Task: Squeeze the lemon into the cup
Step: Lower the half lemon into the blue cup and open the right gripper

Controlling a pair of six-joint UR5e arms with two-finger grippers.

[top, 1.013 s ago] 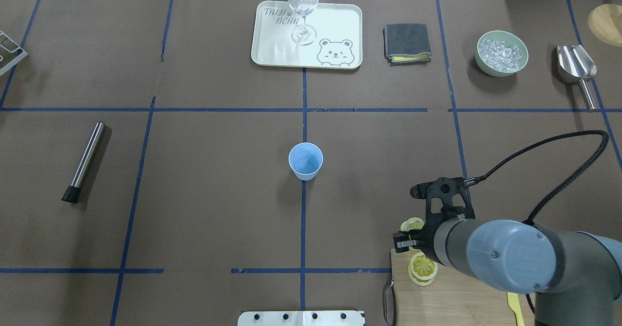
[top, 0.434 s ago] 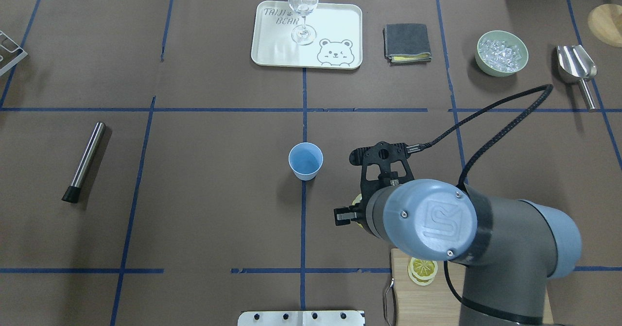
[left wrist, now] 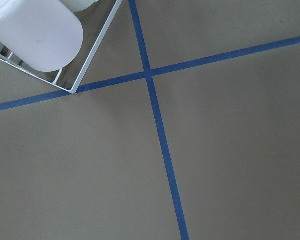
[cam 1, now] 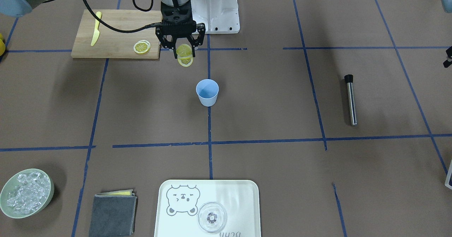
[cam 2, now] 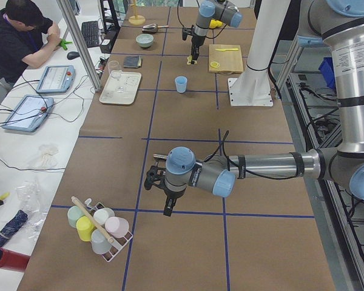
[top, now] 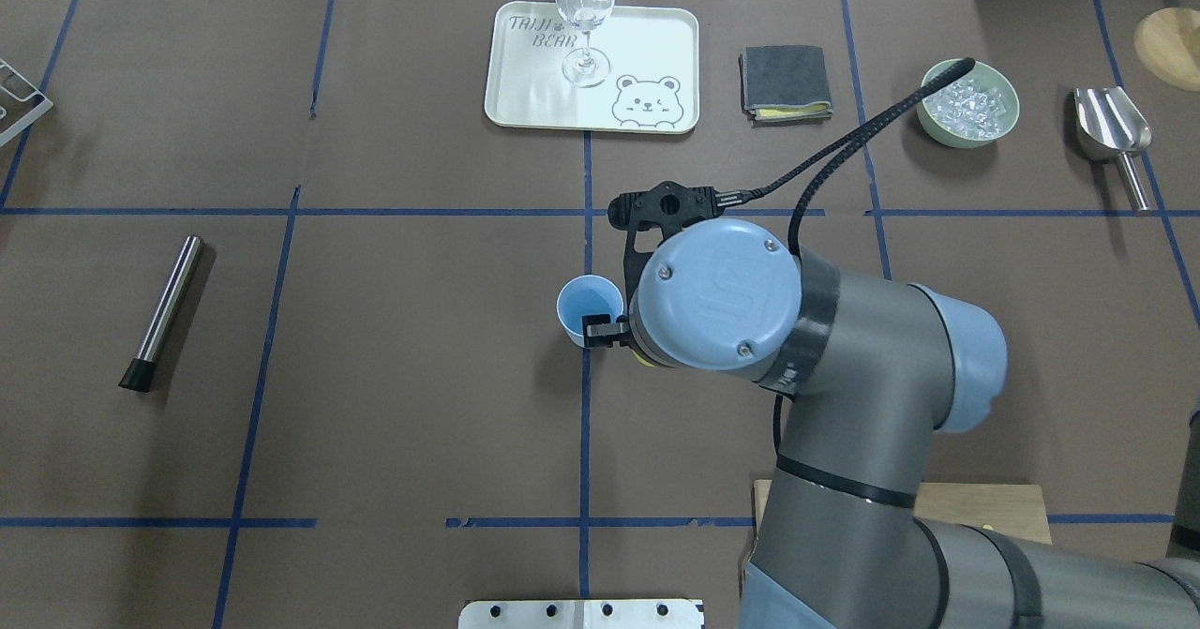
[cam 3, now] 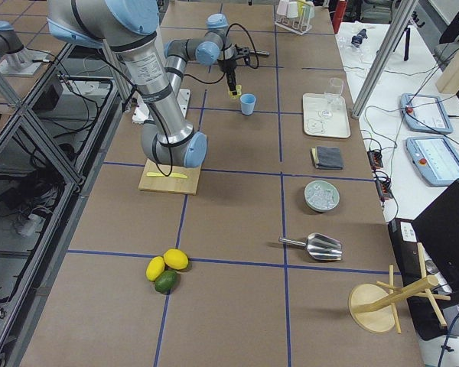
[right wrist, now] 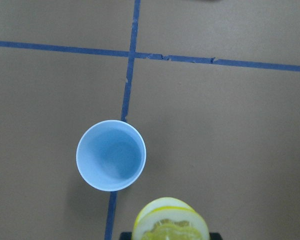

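- Lemon (cam 1: 185, 61) is a thin round slice with a yellow rind and pale segmented flesh. It might actually be two slices stacked together, hard to say.
- It's in the right end effector (cam 1: 184, 54), a black skeletal-looking thing clamped on the slice from both sides, so it hangs clear of the surface (cam 1: 265, 99).
- That surface is matte brown paper gridded with blue tape.
- The cup (cam 1: 207, 92) is small, light blue, tapered and smooth-walled with no handle. It stands upright right on a tape line.
- From the right wrist view the slice sits near the cup's rim but off to one side, not over the mouth.
- A second slice (cam 1: 142, 47) lies flat on the pale wooden cutting board (cam 1: 113, 35), near its corner. A long yellow plastic knife (cam 1: 95, 28) lies toward the board's other end.
- The left end effector (cam 2: 168, 208) is well away, close to a wire rack (cam 2: 118, 245) of pastel cups. Can't tell if it's apart or together.
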